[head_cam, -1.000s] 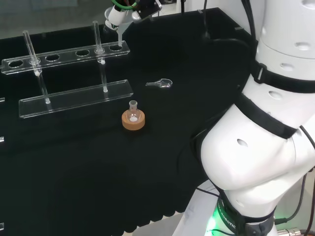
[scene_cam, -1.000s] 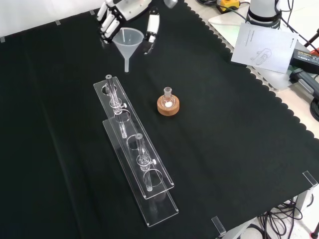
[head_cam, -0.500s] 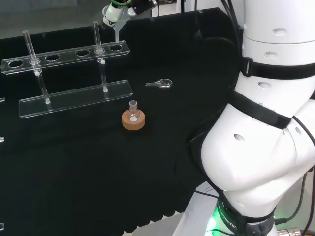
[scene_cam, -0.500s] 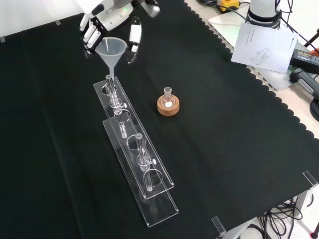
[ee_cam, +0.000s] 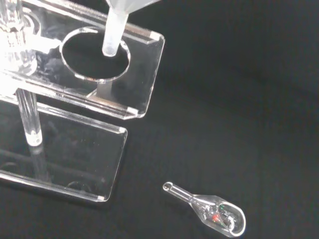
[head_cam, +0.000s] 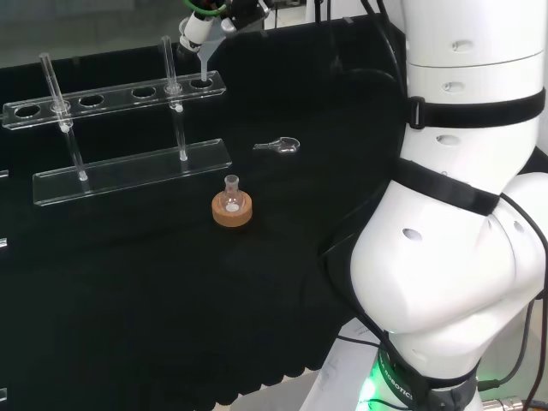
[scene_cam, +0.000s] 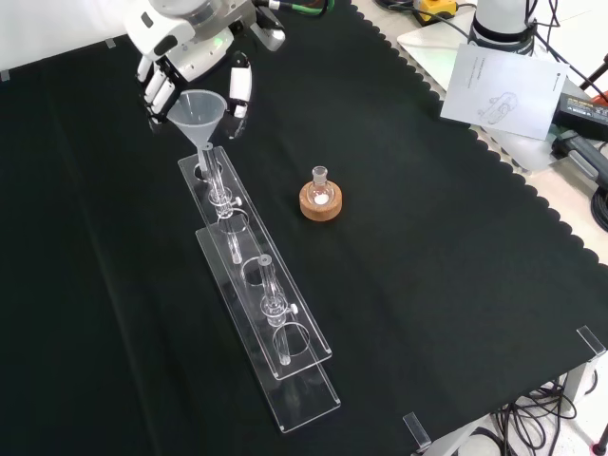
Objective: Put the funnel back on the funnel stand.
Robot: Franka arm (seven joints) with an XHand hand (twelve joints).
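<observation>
Just one funnel (scene_cam: 198, 106), one stand (scene_cam: 255, 285).

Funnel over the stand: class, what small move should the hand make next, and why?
Probably lower it straight down. The hand holds the funnel upright, and the wrist view shows its stem tip above the end hole of the funnel stand, not yet seated.

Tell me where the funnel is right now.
In the front view the funnel is at upper left, held by the hand; its stem sits over the end hole of the clear funnel stand.
</observation>
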